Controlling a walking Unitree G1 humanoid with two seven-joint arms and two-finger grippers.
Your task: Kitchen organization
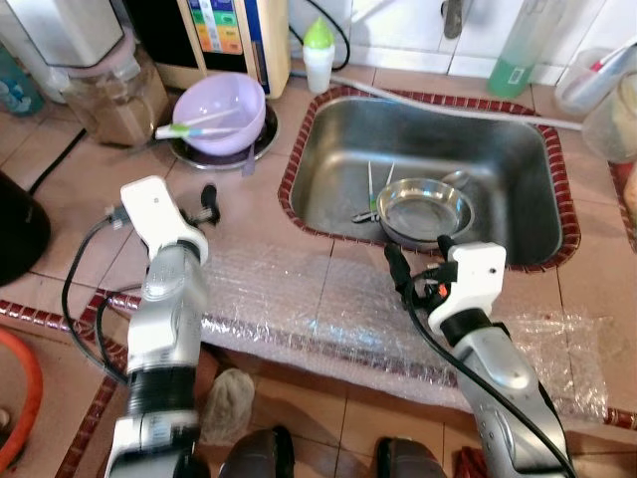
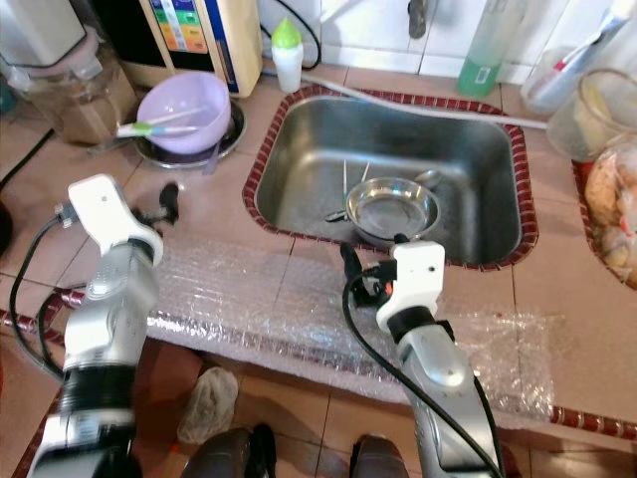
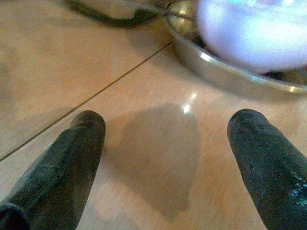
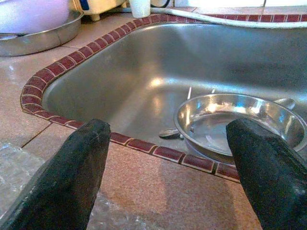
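A lilac bowl (image 1: pixel 221 108) with a green-and-white utensil (image 1: pixel 189 127) across it sits in a steel dish (image 3: pixel 225 72) on the tiled counter, left of the sink (image 1: pixel 518 149). My left gripper (image 1: pixel 206 202) hovers open just above bare counter, a short way in front of that dish. In the sink lies a steel bowl (image 1: pixel 424 211) with thin metal cutlery (image 1: pixel 370 195) beside it. My right gripper (image 1: pixel 419 255) stands open over the sink's front rim, facing the steel bowl (image 4: pixel 240 120), holding nothing.
A bubble wrap sheet (image 1: pixel 328 309) covers the counter's front edge under both arms. A white bottle with a green cap (image 1: pixel 318 55), a green bottle (image 1: pixel 518 48), a jar (image 1: pixel 114 95) and an appliance (image 1: pixel 234 30) line the back. Plastic containers (image 1: pixel 607 100) stand at the right.
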